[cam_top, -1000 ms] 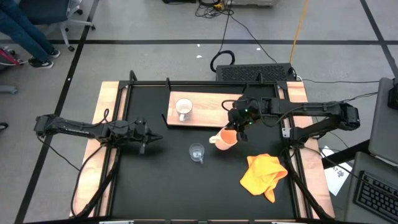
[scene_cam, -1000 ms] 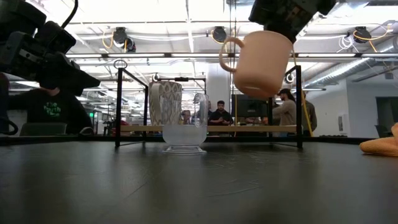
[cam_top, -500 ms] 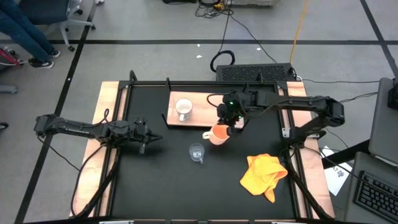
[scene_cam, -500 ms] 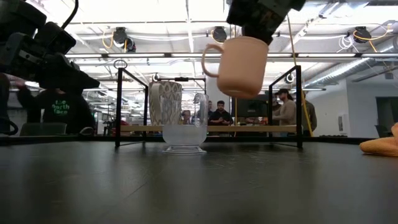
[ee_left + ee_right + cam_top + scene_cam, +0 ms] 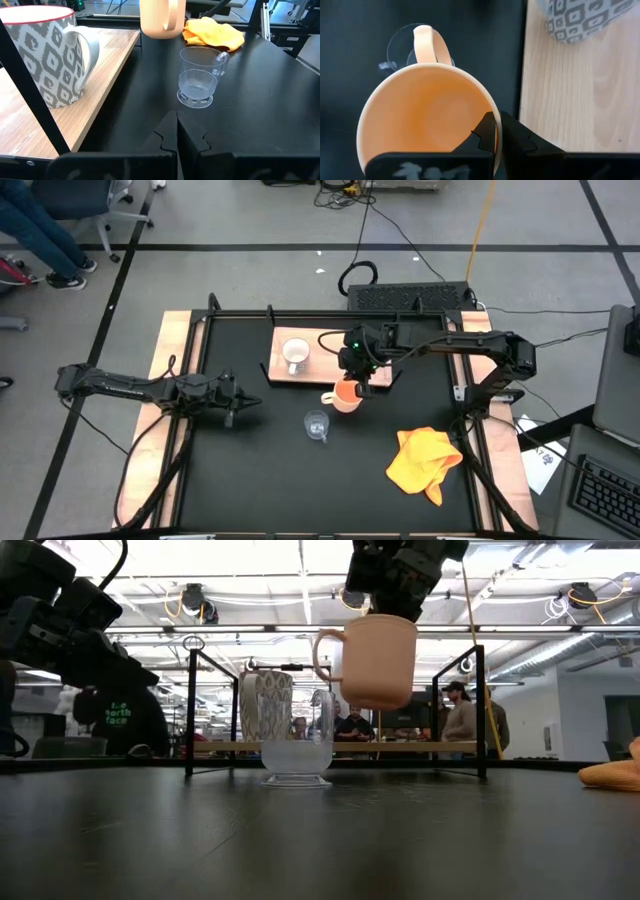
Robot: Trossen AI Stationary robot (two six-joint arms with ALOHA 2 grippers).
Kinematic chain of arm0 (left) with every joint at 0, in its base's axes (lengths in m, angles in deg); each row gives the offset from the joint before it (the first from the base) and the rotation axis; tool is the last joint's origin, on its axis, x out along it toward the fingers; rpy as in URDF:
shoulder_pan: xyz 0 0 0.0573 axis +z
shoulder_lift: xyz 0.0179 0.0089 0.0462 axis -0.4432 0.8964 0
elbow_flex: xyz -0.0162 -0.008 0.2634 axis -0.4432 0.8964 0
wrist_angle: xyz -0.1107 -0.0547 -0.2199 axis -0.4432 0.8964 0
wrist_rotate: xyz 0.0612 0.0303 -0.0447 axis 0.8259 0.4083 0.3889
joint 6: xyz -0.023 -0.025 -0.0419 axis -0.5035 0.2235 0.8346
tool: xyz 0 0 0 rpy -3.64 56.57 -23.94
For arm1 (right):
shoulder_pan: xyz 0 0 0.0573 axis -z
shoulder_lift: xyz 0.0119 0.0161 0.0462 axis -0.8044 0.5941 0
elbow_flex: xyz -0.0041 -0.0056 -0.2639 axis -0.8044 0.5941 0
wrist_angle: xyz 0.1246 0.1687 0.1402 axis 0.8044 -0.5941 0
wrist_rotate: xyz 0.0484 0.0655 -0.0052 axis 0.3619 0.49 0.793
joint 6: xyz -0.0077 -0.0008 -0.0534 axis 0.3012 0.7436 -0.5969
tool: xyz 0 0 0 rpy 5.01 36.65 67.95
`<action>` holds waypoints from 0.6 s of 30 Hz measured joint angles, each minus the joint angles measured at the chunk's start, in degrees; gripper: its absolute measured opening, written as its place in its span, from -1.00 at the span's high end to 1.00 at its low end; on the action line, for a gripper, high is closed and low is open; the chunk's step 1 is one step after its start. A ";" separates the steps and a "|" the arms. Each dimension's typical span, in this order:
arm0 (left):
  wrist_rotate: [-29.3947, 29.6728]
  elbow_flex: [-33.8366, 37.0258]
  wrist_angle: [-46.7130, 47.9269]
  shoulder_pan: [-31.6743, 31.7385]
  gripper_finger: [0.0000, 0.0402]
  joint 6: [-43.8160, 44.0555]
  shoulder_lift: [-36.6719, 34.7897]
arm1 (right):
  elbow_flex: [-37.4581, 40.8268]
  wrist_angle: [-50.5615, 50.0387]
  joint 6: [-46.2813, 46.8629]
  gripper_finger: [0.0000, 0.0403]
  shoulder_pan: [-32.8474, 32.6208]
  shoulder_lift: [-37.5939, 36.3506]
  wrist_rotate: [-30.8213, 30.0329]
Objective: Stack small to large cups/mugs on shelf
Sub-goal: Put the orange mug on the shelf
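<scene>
Orange mug [image 5: 345,395] hangs above the desk [image 5: 250,470] at the shelf's [image 5: 320,365] six-o'clock edge, my right pincer [image 5: 358,372] clamped on its rim. Glass cup [image 5: 317,425] sits at seven o'clock of it; my left pincer [image 5: 240,402] waits closed.

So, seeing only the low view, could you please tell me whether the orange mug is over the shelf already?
Observer: Not yet. From above, the orange mug hangs over the black table, just off the front edge of the shelf.
Operator: How is it held?
Observer: The right end effector is shut on its rim, away from the handle.
Operator: And the glass cup?
Observer: The glass cup stands on the table, apart from the shelf.
</scene>
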 joint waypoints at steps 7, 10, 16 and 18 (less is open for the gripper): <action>0.00 0.00 -0.04 -0.01 1.00 -0.05 0.00 | -0.03 0.82 -0.84 0.98 1.18 -0.01 -0.16; 0.00 0.00 -0.08 -0.01 1.00 -0.13 0.00 | -0.23 0.61 -1.66 0.98 2.57 -0.01 -0.21; 0.04 0.00 -0.23 0.00 1.00 -0.13 0.00 | -2.77 -0.54 -2.92 0.98 6.20 -0.03 -0.27; 0.05 0.00 -0.40 -0.01 1.00 -0.13 0.00 | -3.50 -0.98 -3.34 0.98 7.25 -0.03 -0.32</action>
